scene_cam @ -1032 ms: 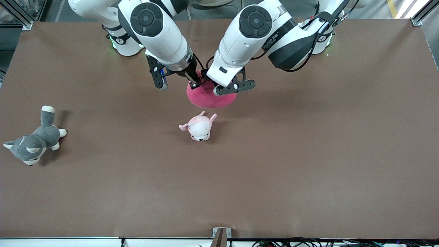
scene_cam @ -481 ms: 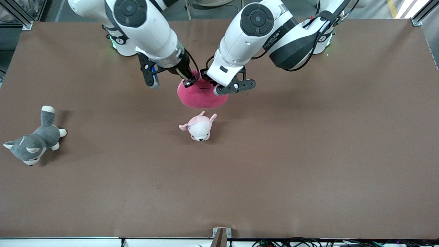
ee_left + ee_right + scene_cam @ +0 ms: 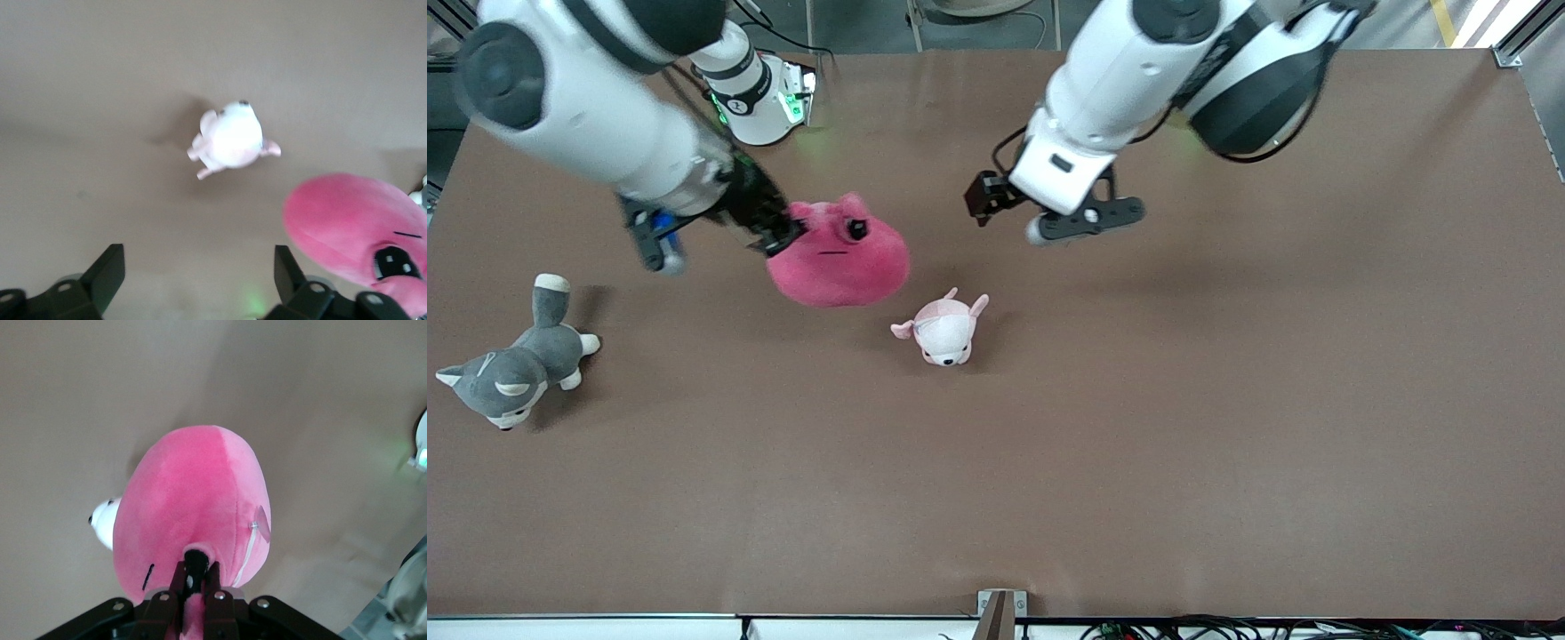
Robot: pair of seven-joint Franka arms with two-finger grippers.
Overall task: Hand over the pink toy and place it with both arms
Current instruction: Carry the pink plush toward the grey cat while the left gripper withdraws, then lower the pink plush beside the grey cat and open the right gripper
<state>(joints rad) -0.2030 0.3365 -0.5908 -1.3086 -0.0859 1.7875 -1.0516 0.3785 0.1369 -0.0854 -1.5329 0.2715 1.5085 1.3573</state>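
I am holding the pink toy (image 3: pixel 839 255) in the right gripper (image 3: pixel 775 233), whose fingers (image 3: pixel 193 597) are pinched tight on a fold of plush at one end, so that the toy is hanging clear of the brown table (image 3: pixel 1227 400), over the part toward the right arm's end and close to the robots' bases. The left gripper (image 3: pixel 989 197) is standing empty with its jaws spread wide, over bare table near the middle and well apart from the toy; in its wrist view the two fingertips (image 3: pixel 107 270) are showing nothing between them. I am judging the handover to be done and the placing step to be in hand: the next move is calling for the right arm to carry the toy over a free spot, lower it until it rests, and only then let go, while the left arm is waiting. The small pale puppy plush (image 3: pixel 943 330) is lying nearer the front camera than the toy, and a grey husky plush (image 3: pixel 511 369) is lying toward the right arm's end, so I am wanting a set-down spot apart from both. The table covering is plain and matte; metal framing and cabling are edging it.
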